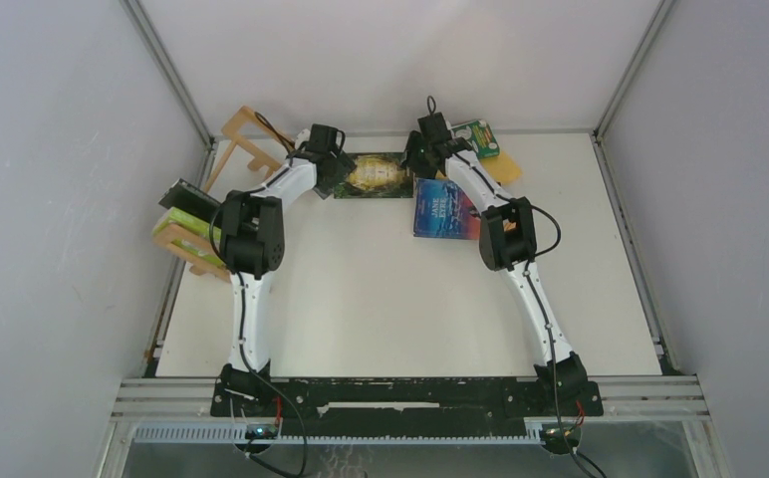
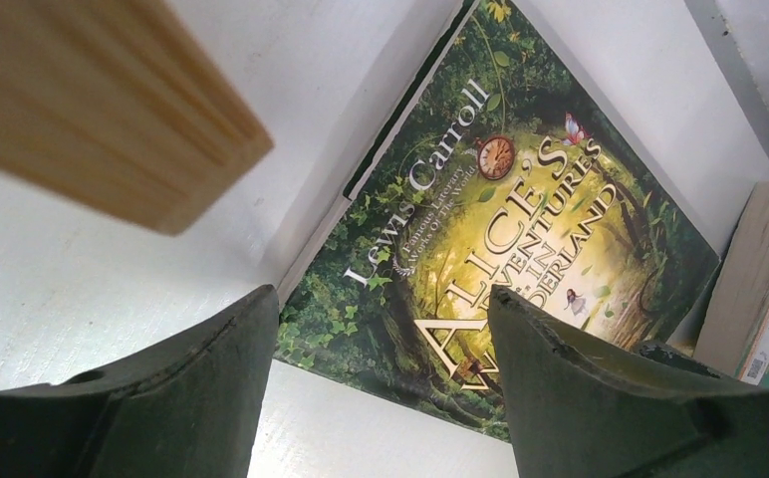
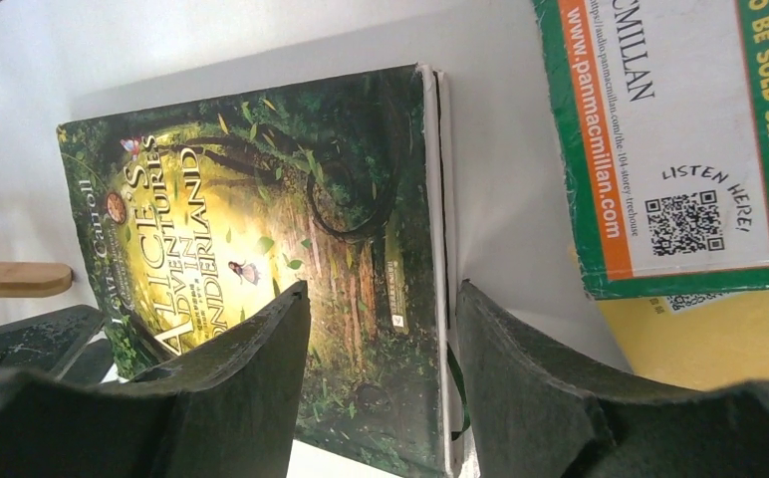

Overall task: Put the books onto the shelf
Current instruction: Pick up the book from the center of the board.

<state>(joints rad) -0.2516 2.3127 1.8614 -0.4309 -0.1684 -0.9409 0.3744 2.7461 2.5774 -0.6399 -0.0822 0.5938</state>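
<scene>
The Alice's Adventures in Wonderland book lies flat at the back of the table. My left gripper is at its left end and my right gripper at its right end. In the left wrist view the left gripper is open over a corner of the cover. The right gripper is open too, its jaws either side of the book's page edge. A blue book lies nearer the front. The wooden shelf at the left holds lime-green and black books.
A green book rests on a yellow-orange one at the back right, close to the right gripper; its back cover shows at the top right of the right wrist view. A shelf slat hangs near the left gripper. Grey walls enclose the table.
</scene>
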